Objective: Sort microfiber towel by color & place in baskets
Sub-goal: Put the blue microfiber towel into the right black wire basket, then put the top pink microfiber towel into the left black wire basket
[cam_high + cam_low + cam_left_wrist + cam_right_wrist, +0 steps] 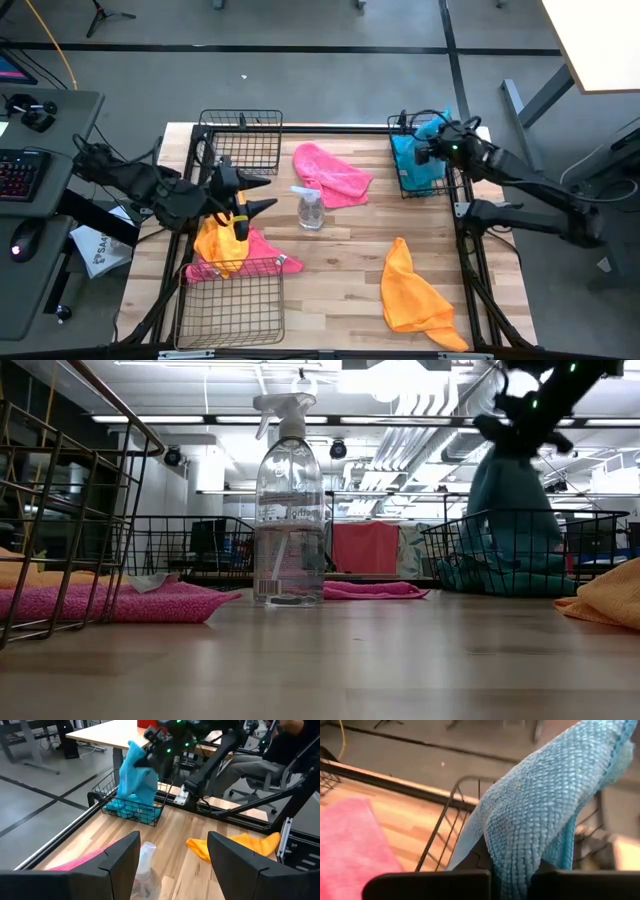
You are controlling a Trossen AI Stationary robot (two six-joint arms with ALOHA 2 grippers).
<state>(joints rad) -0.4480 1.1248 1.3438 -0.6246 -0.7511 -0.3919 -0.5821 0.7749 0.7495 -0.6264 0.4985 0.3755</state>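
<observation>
Over the far right basket (418, 170), the right gripper (437, 143) grips a teal-blue towel (136, 779) that hangs into the mesh.

Lowering further before letting go looks wise, so the cloth folds inside the low walls and does not drape over the rim; more teal cloth already lies within. The left gripper (262, 193) waits with fingers (116, 854) spread and empty above an orange towel (219, 243) and a pink towel (262, 254) by the near left basket (231, 303). Another pink towel (333, 174) lies mid-table near the spray bottle (289, 510), which could tip if an arm sweeps past. A second orange towel (415, 293) rests near the front right; the far left basket (241, 141) holds nothing visible.
</observation>
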